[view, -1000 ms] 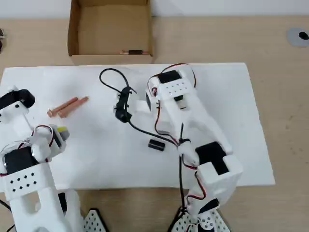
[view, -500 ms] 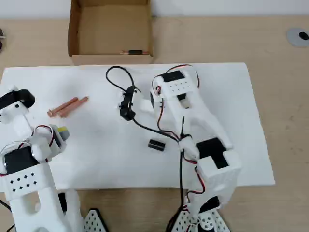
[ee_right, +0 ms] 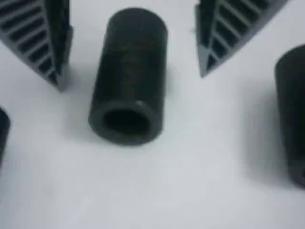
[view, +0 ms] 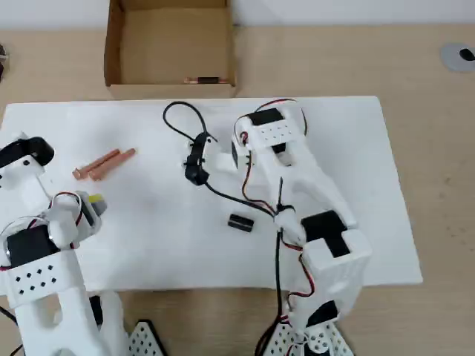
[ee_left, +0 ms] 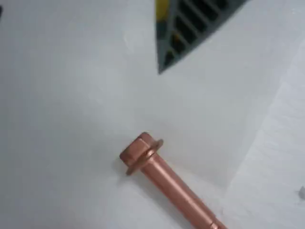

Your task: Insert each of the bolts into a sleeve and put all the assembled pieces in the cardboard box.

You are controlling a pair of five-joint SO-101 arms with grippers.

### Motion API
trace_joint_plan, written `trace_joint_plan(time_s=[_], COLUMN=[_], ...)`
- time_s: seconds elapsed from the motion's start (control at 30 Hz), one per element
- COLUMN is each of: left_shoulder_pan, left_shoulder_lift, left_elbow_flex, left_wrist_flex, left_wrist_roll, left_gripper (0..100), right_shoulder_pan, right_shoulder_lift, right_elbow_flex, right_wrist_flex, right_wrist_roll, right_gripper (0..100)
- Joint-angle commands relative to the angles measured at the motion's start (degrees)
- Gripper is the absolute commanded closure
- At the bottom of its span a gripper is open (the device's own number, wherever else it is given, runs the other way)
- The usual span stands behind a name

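Note:
A black sleeve (ee_right: 128, 76) lies on the white sheet between the two fingers of my right gripper (ee_right: 132, 78), which is open and straddles it without touching. Two more sleeves show at the edges (ee_right: 293, 114) (ee_right: 2, 133). In the high view the right gripper (view: 217, 159) hangs over mid-sheet, and another sleeve (view: 240, 222) lies nearer the front. Two copper bolts (view: 104, 163) lie side by side at the left. One bolt (ee_left: 167, 181) lies below a finger (ee_left: 190, 28) of my left gripper (view: 89, 206), open and apart from it. An assembled piece (view: 202, 80) rests in the cardboard box (view: 113, 52).
The white sheet (view: 356, 185) covers most of the wooden table. A black cable (view: 178, 115) loops from the right wrist camera over the sheet toward the box. A grey disc (view: 459, 56) sits at the far right corner.
The right arm's wrist shifted slightly right and toward the box a second ago, then held still. The left arm, the bolts and the loose sleeve have not moved.

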Motion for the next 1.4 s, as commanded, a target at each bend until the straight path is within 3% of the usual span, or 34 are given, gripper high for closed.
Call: trace_joint_plan(time_s=[0.0,0.33,0.57,0.97,1.37], left_shoulder_pan=[0.53,0.53,0.53,0.53,0.18], left_shoulder_lift=[-0.92,-0.92,-0.92,-0.92,-0.92], left_elbow_flex=[-0.35,-0.62,-0.70,-0.70,-0.70], left_wrist_flex=[-0.70,-0.62,-0.62,-0.53,-0.79], left_wrist_roll=[-0.35,-0.35,-0.35,-0.35,-0.09], left_gripper=[75,75,75,75,75], right_shoulder_pan=[0.92,1.19,1.27,1.89,1.71], right_shoulder_lift=[1.01,1.27,0.84,0.84,-4.44], right_elbow_flex=[-1.01,-2.51,-4.79,-29.23,-31.16], right_wrist_flex=[0.35,0.44,1.49,18.64,18.90], right_wrist_roll=[0.53,0.35,0.35,0.35,-2.29], right_gripper=[85.7,98.9,98.7,98.7,98.7])
